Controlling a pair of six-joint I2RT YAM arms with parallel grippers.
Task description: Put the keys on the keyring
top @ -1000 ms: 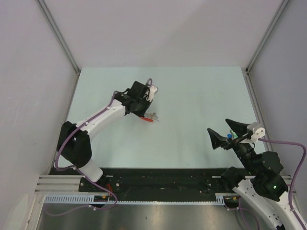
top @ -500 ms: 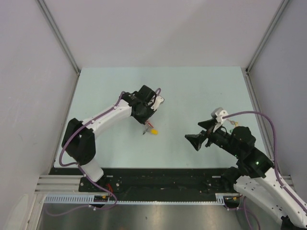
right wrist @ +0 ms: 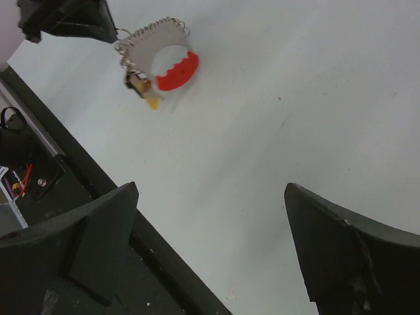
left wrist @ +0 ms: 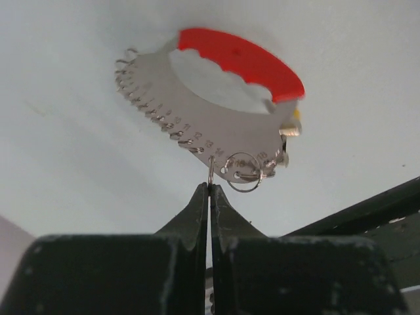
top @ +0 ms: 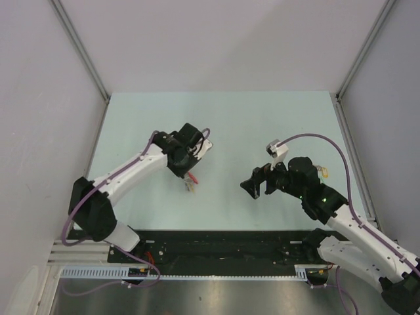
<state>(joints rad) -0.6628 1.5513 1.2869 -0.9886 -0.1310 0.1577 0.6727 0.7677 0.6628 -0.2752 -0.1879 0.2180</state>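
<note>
My left gripper [left wrist: 210, 189] is shut on a thin silver ring of the keyring [left wrist: 210, 172]. From the ring hangs a grey toothed plate [left wrist: 197, 118] with a red curved band [left wrist: 243, 56], lifted just off the table. A second small ring [left wrist: 244, 172] and a yellow key head [left wrist: 296, 115] sit at the plate's edge. From above, the left gripper [top: 186, 173] holds the keyring [top: 191, 184] left of centre. My right gripper [top: 252, 187] is open and empty, to the right of it. Its own camera shows the right gripper [right wrist: 211, 189] facing the keyring [right wrist: 164, 62] and the yellow key [right wrist: 152, 102].
A small key with a yellowish tag [top: 323, 172] lies on the pale green table [top: 262, 125] near the right edge, behind the right arm. A black rail [top: 223, 246] runs along the near edge. White walls enclose the table on three sides.
The left arm carried the keyring toward the near side and slightly left. The right arm swung left from the table's right edge toward the centre, jaws still wide open.
</note>
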